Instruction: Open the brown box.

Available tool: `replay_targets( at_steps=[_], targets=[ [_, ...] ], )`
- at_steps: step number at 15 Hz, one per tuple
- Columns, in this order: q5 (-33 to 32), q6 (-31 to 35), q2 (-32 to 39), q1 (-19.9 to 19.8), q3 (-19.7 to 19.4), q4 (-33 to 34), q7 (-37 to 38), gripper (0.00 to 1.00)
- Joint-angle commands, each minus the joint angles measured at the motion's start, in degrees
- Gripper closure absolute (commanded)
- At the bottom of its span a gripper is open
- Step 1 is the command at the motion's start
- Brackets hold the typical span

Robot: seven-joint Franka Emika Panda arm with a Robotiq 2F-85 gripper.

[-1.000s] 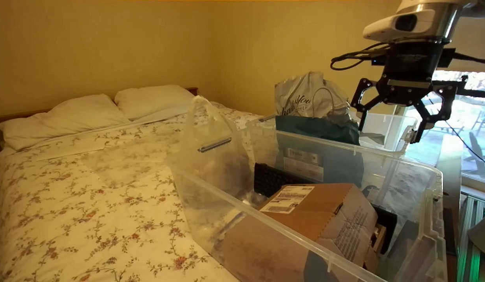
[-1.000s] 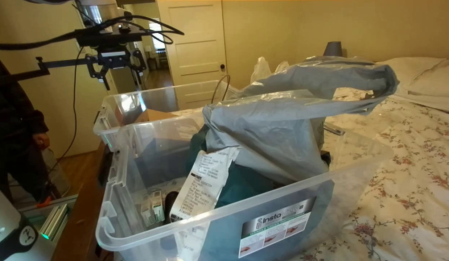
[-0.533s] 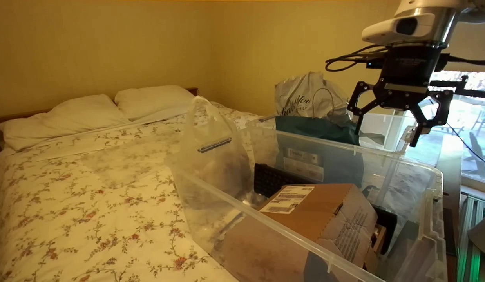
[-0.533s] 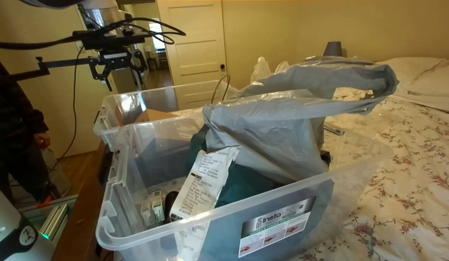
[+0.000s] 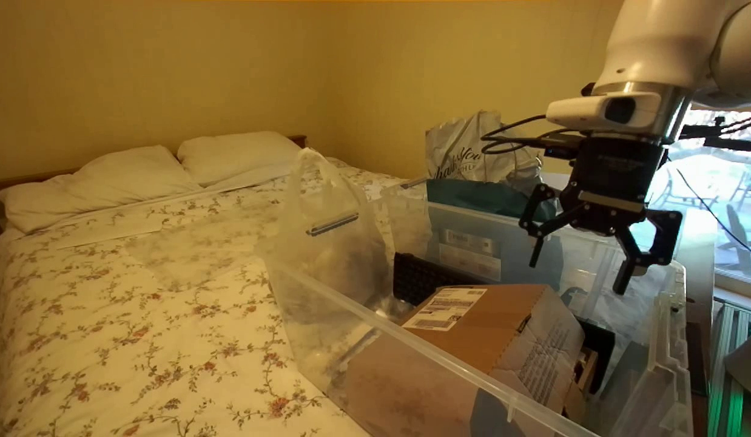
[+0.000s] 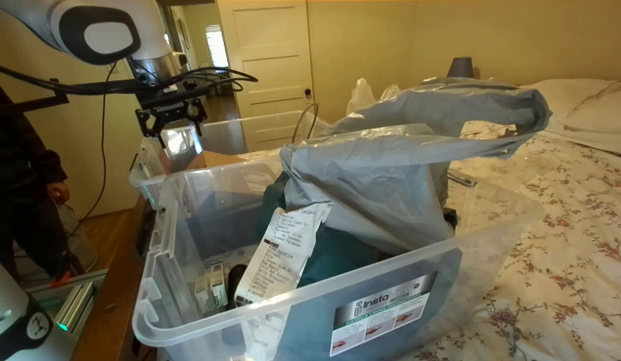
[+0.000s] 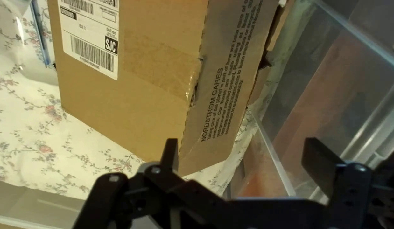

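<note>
The brown box [image 5: 509,321] lies tilted inside a clear plastic tub [image 5: 670,303] in an exterior view. A white shipping label [image 5: 446,308] is on its top face, and a printed side flap [image 5: 542,346] slopes down beside it. Part of the box [image 6: 217,159] shows behind a nearer tub in an exterior view. In the wrist view the box [image 7: 146,92] fills the upper middle, with tape torn at the flap's edge. My gripper [image 5: 577,276] is open and empty, above and behind the box's right end. It also shows in the wrist view [image 7: 241,144] with the fingers wide apart.
A nearer clear tub [image 6: 370,278] holds a grey plastic bag [image 6: 360,185], a receipt [image 6: 278,250] and small cartons [image 6: 210,288]. A black keyboard [image 5: 427,276] and a translucent bag [image 5: 327,243] stand by the box. A bed [image 5: 169,303] lies alongside. A person [image 6: 24,175] stands behind.
My gripper has moved down and slightly left in an exterior view, closer to the box, and stays open. The box has not moved.
</note>
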Motion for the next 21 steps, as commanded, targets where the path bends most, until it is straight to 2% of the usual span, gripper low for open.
replay_targets(
  at_steps=[1,3,5,8,14,17,19,21],
  targets=[
    [-1.44,8.26,5.04,-0.52,2.39,-0.93,1.05,0.00],
    [-4.15,11.84,7.76,-1.50,3.87,-0.65,3.21,0.00],
    [-2.46,9.13,6.61,-0.66,2.88,-0.44,1.77,0.00],
    [-3.05,9.32,8.35,-0.98,3.36,-0.36,1.87,0.00],
    [-4.64,25.24,15.15,-1.89,4.57,-1.49,4.02,0.00],
    [-9.70,28.91,18.68,-4.26,5.88,-1.99,7.32,0.00],
    [-15.65,31.77,20.36,-6.71,7.02,-2.29,11.48,0.00],
    [-24.85,34.34,20.38,-10.05,8.10,-2.33,18.51,0.00]
  ],
)
